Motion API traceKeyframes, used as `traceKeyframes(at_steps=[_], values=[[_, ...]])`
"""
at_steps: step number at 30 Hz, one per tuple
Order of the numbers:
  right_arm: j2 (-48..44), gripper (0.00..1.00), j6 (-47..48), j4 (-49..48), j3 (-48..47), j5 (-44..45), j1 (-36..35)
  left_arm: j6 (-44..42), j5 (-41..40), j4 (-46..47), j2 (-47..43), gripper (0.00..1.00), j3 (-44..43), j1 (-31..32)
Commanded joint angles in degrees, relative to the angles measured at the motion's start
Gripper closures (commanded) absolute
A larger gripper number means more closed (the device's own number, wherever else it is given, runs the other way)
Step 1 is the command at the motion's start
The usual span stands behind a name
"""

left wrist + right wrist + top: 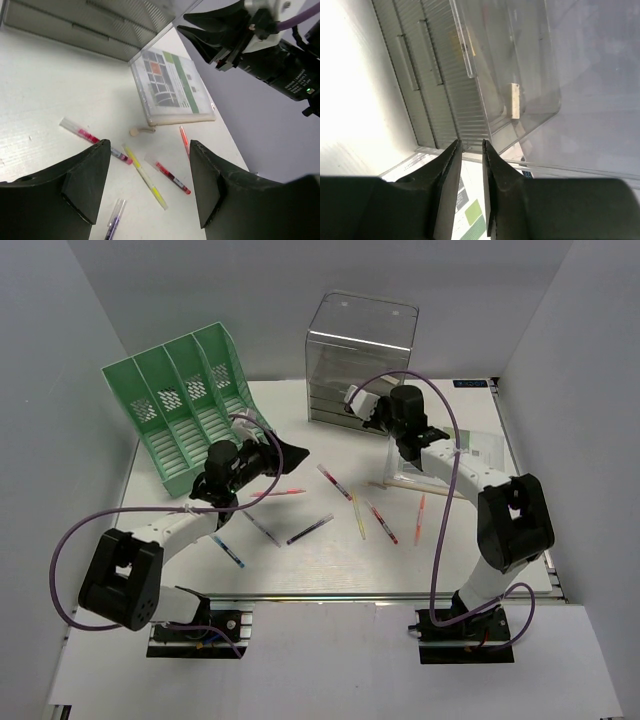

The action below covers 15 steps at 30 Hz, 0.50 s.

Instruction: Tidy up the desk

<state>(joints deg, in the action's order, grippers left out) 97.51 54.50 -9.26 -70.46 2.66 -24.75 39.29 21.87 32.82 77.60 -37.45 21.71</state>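
Note:
The white desk (330,565) holds several scattered pens: a yellow one (358,517), a red one (382,524), an orange one (420,506) and a purple one (310,529). My left gripper (292,453) is open and empty, raised above the desk. In the left wrist view (147,145) the yellow pen (145,176) and red pen (170,176) lie between its fingers, well below. My right gripper (356,402) hovers by the clear drawer box (360,360), empty, its jaws a narrow gap apart (470,144).
A green slotted file rack (185,410) stands at the back left. A printed book (445,455) lies at the right, with a small wooden piece (141,131) beside it. A blue pen (228,551) lies near the front rail (380,597). Grey walls enclose the desk.

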Motion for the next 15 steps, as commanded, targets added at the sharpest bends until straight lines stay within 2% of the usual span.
traceKeyframes(at_steps=[1, 6, 8, 10, 11, 14, 15], values=[[-1.9, 0.7, -1.2, -2.0, 1.3, -0.5, 0.1, 1.9, 0.5, -2.5, 0.6, 0.26, -1.6, -0.5], [-5.4, 0.7, -4.6, 1.6, 3.9, -4.2, 0.2, 7.5, 0.9, 1.1, 5.6, 0.31, -4.0, 0.0], [-9.4, 0.71, -8.0, 5.6, 4.7, -8.9, 0.7, 10.2, 0.2, 2.5, 7.6, 0.38, -5.9, 0.8], [-12.4, 0.74, -16.3, 9.1, 5.1, -13.3, 0.8, 11.7, -0.1, 4.0, 11.2, 0.42, -8.7, 1.4], [-15.3, 0.79, -19.6, 13.3, 5.1, -17.1, 2.0, 13.9, 0.2, 4.4, 12.8, 0.48, -9.6, 1.4], [-21.1, 0.88, -34.2, 13.7, 8.3, -20.9, 3.6, 19.4, 0.0, 8.2, 19.3, 0.58, -13.2, 1.4], [-22.3, 0.87, -36.5, 13.5, 9.4, -22.8, 4.2, 20.4, -0.2, 9.5, 22.4, 0.6, -14.2, 1.4]])
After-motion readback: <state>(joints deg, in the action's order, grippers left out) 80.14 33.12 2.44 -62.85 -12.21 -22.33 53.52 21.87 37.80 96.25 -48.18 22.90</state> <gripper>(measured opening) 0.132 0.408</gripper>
